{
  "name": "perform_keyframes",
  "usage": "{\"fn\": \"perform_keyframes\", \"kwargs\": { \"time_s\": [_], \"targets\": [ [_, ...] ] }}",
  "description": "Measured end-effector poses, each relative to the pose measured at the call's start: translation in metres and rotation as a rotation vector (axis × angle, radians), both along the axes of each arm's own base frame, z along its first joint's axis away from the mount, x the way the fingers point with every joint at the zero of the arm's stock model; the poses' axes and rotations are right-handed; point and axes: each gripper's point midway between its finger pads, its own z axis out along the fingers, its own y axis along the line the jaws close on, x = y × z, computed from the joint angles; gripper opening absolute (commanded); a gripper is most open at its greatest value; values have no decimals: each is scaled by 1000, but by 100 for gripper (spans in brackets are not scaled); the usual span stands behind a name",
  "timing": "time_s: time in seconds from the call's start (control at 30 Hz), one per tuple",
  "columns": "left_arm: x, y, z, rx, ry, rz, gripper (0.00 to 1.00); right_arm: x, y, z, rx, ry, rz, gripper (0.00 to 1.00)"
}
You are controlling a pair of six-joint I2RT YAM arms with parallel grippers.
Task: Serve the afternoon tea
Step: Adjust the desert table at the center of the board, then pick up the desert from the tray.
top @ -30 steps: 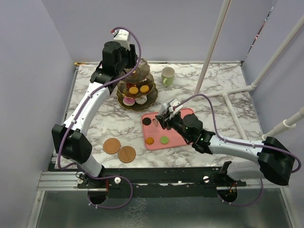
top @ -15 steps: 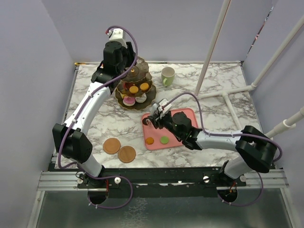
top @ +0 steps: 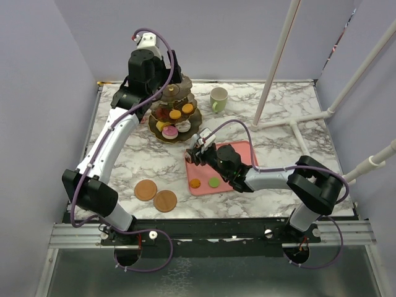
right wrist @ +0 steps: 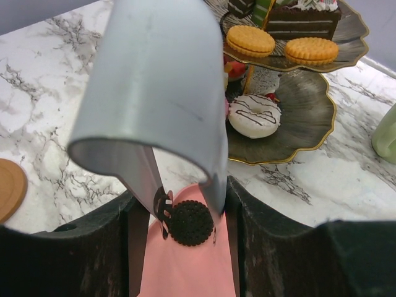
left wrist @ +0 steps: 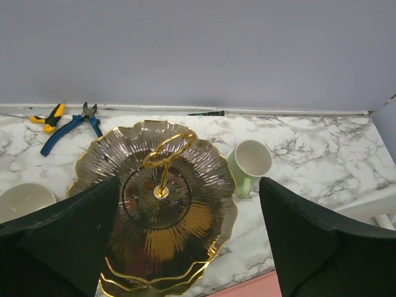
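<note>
The right gripper's tongs bracket a dark ridged cookie (right wrist: 192,221) lying flat on the pink tray (right wrist: 185,272); whether their tips pinch it cannot be told. The left gripper (left wrist: 189,182) gapes empty above the stand (left wrist: 167,235), with the gold ring (left wrist: 168,151) between its fingers. Beyond the right jaws, the tiers already hold pastries. In front of them an orange cookie (top: 195,183) and a green cookie (top: 214,182) wait unserved, and the coasters (top: 146,190) lie bare.

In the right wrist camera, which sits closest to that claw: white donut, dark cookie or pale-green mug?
From the right end effector:
1. dark cookie, right between the tips of its tongs.
2. white donut, ahead on the stand, lowest tier.
3. pale-green mug, far right edge.
</note>
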Motion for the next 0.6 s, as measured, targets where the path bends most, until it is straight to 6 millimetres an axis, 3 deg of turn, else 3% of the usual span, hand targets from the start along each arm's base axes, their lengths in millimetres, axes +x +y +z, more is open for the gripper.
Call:
{"fn": "perform_keyframes", "kwargs": {
  "time_s": [0.3,0.6],
  "targets": [
    [-24,9,24,45,-36,-20,99,0,1,-7,-3,12,0,51],
    [-36,19,31,93,-27,-25,99,2,-3,-15,-6,26,-23,51]
  ]
}}
